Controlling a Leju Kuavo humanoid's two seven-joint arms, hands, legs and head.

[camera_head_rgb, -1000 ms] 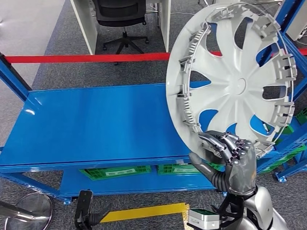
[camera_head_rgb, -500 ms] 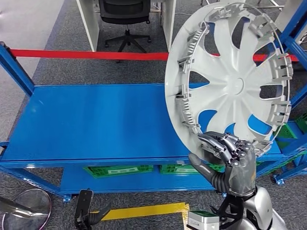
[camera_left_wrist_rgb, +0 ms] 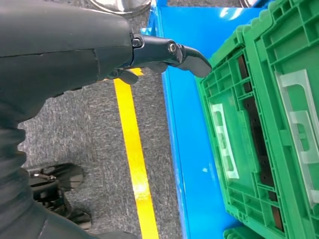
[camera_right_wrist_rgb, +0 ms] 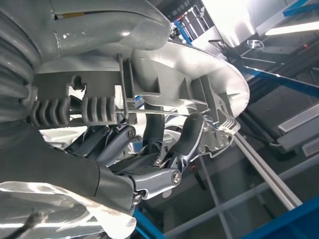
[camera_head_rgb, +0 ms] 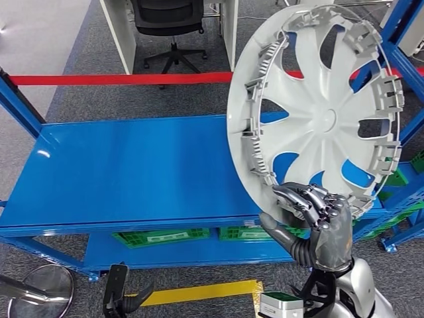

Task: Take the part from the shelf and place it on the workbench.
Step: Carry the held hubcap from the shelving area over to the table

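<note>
- The right hand [camera_head_rgb: 320,215] grips the lower rim of the wheel cover [camera_head_rgb: 320,109], fingers curled over the edge and the thumb pressing from below; the right wrist view shows dark fingers [camera_right_wrist_rgb: 188,137] hooked against the ribbed inner rim [camera_right_wrist_rgb: 94,107].
- Compared with a second ago, the hand keeps the same grip at the same spot on the rim. The cover sits almost where it was in the head view, while the shelf and the red tape have shifted slightly, so the camera moved a little rather than the things.
- The wheel cover stands upright above the hand, its inner side with clips and spokes facing the camera, held in the air over the right end of the blue shelf [camera_head_rgb: 135,169].
- The left hand [camera_left_wrist_rgb: 165,52] hangs low beside the shelf's lower level, holding nothing, its fingers fairly straight and loosely apart.
- Near it are a green crate [camera_left_wrist_rgb: 263,129] on the lower blue shelf and a yellow floor line [camera_left_wrist_rgb: 135,154].
- A red tape [camera_head_rgb: 120,79] runs behind the shelf, with an office chair [camera_head_rgb: 167,26] beyond it.
</note>
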